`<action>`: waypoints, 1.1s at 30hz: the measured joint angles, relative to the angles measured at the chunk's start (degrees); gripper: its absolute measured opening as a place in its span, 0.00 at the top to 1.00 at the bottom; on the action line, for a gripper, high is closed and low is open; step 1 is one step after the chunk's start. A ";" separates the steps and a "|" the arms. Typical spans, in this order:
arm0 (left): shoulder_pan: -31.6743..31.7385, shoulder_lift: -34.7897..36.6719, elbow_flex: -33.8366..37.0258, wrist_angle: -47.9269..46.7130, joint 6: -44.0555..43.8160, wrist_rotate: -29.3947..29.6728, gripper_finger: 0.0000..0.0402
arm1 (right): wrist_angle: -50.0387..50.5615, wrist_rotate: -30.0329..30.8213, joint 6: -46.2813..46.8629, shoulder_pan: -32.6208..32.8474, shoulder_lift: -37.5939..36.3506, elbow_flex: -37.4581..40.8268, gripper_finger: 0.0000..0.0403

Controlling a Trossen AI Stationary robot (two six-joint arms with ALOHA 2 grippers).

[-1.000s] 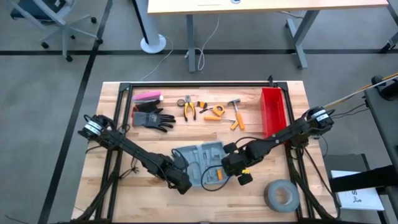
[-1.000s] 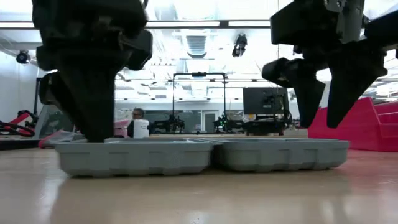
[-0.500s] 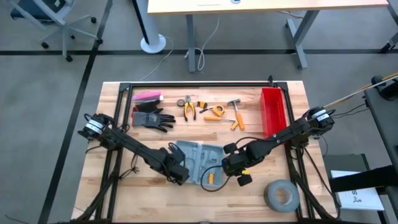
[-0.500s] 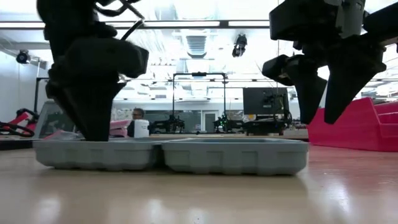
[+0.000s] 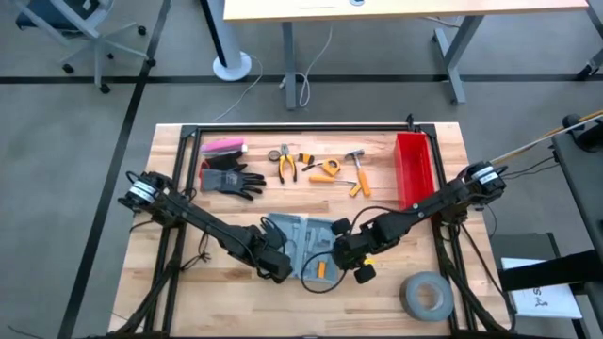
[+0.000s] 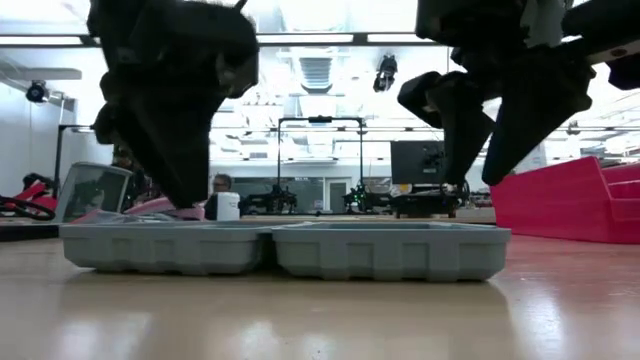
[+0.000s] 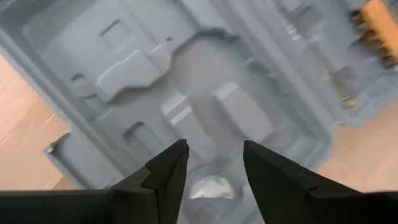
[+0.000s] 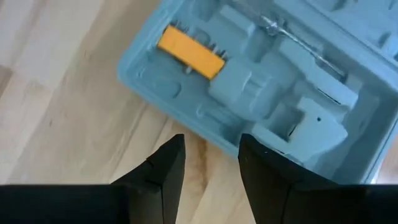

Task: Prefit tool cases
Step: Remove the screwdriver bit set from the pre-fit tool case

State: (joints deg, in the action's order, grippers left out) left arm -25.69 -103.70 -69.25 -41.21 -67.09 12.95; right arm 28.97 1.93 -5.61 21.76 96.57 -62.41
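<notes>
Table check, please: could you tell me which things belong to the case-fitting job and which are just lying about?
Job:
- open case, lying flat
- orange bit holder in one of its slots
- left claw and right claw, both open above the case

Lying about:
- tape roll
- red bin
- black glove
- pliers
- hammer

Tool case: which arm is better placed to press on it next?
Left, probably. The left gripper hangs open directly over the tool case slots; the right gripper sits at its edge, over the table.
</notes>
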 joint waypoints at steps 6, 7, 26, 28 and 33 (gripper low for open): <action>-1.03 -0.22 2.06 -0.06 -0.86 -0.02 0.59 | -0.07 2.16 -3.47 0.81 0.00 -1.49 0.66; -1.30 -0.21 2.08 0.07 -0.94 -0.02 0.59 | -0.18 2.17 -3.61 0.88 0.00 -1.91 0.66; -12.07 5.67 2.32 9.72 7.86 19.12 0.59 | 13.99 -1.41 0.40 1.81 0.02 -15.71 0.68; -12.71 5.87 2.86 10.16 9.02 19.55 0.59 | 14.01 -1.52 0.27 2.16 0.22 -16.43 0.67; -13.07 6.34 7.38 15.69 12.59 19.31 0.59 | 16.28 -1.78 2.51 2.21 4.16 -19.07 0.65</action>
State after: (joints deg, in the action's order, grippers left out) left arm -38.76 -97.36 -61.88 -25.52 -54.50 32.26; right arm 45.25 0.14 -3.10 23.97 100.73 -81.48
